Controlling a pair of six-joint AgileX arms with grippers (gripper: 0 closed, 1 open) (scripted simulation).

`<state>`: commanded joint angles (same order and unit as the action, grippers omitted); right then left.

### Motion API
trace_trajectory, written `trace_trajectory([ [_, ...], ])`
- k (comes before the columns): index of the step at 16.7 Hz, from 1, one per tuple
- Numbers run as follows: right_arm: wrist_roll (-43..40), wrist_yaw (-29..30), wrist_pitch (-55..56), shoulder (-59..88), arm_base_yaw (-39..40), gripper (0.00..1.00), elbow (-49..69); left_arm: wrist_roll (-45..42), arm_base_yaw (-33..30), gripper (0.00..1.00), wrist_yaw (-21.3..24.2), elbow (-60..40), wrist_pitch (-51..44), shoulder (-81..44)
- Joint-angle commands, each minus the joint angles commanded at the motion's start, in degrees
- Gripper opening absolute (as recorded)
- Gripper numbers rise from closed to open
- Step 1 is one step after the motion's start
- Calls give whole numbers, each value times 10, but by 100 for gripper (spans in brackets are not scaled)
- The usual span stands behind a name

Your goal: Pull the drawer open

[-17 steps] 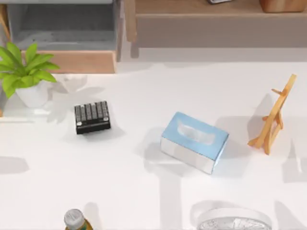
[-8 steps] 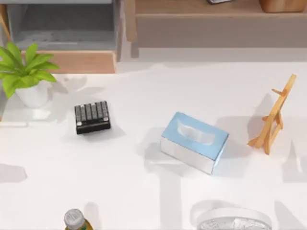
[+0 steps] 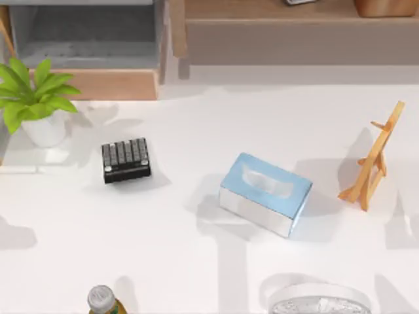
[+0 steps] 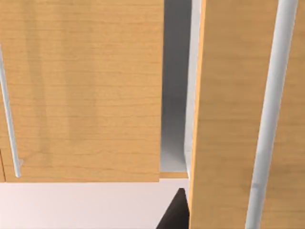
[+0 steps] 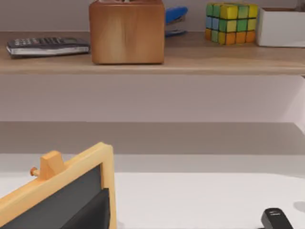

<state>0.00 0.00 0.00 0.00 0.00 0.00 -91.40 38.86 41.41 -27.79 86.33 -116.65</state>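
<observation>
The drawer sits at the table's back left, its light-wood front panel facing the table. It stands pulled out, so the grey lining shows from above. In the left wrist view, light-wood panels with thin silver rails are very close, with a grey gap between them. A dark piece of my left gripper shows right by those panels. A small black tip of my right gripper shows low over the white table, facing the long shelf.
A potted plant stands in front of the drawer's left end. On the table are a black keypad, a blue tissue box, a wooden easel, a bottle and a round white object. The long wooden shelf spans the back right.
Only the shadows at the table's left edge have shifted a little. The drawer and the things on the table have not moved.
</observation>
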Motion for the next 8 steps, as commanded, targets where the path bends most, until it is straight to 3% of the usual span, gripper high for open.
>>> trace_trajectory([
  [2,0,0,0,0,0,100,0,0,0,98,0,0,0,0],
  [8,0,0,0,0,0,100,0,0,0,100,0,0,0,0],
])
